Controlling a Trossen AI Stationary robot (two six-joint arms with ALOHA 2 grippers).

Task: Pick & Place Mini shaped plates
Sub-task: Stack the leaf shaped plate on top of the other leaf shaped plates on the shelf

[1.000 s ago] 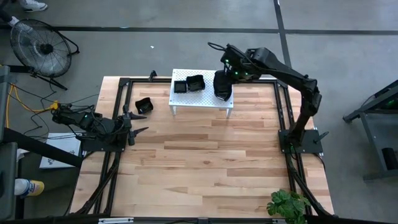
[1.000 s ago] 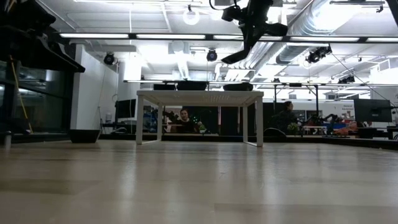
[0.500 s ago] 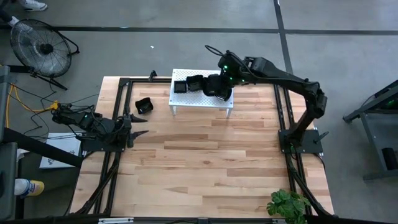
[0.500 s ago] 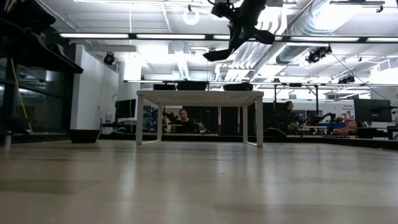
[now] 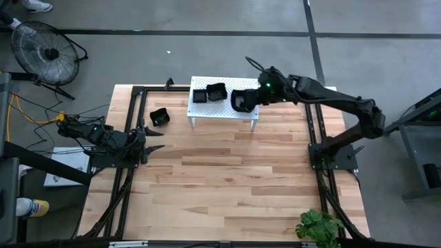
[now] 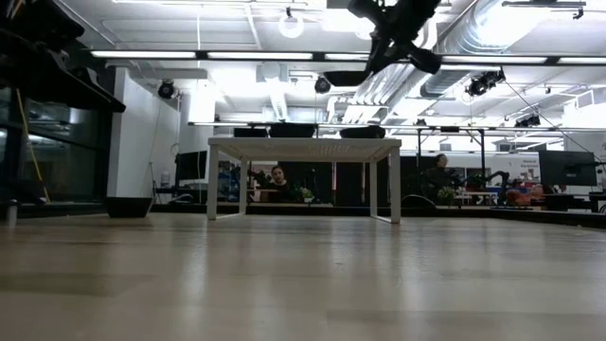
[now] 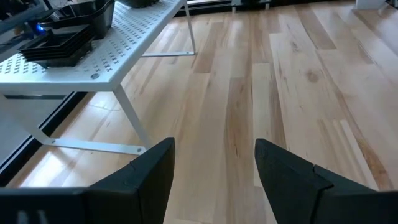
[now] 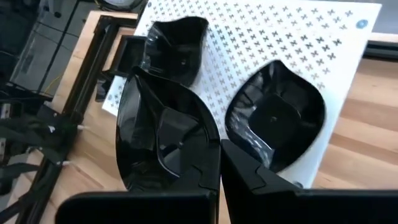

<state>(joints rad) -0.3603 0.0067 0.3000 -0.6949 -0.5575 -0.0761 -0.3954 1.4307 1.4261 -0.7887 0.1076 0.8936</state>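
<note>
The right end effector [image 8: 219, 163] hangs above the right part of the white perforated rectangular stand [image 5: 224, 110], its fingers pinched fully together on the rim of a glossy black rounded mini plate with a wavy edge [image 8: 163, 140]. The plate is carried clear of the stand's top, tilted in the grip. My reading is that this is the carrying step: the plate is in hand and not yet set down. The next move seems to call for bringing it level over whatever spot is meant for it, lowering until it rests, and only then letting the fingers part. The tilt may make it slide or tip as it is released.

Counting plates from the overhead view: three sit on the stand. A rounded glossy black dish [image 8: 278, 118] lies just beside the carried one. A second wavy-rimmed dish [image 5: 217, 91] is near the stand's left part. A flat square black dish [image 5: 199, 96] is at the stand's left edge, and the left wrist view suggests it may be a small stack, though I cannot tell how many. A fifth black dish [image 5: 160, 117] lies on the wooden counter [image 5: 227, 179], left of the stand. That makes five that I can count, one of them held.

The left end effector [image 7: 214, 174] waits well left of the stand, low over the counter, its fingers partly open and holding nothing.
</note>
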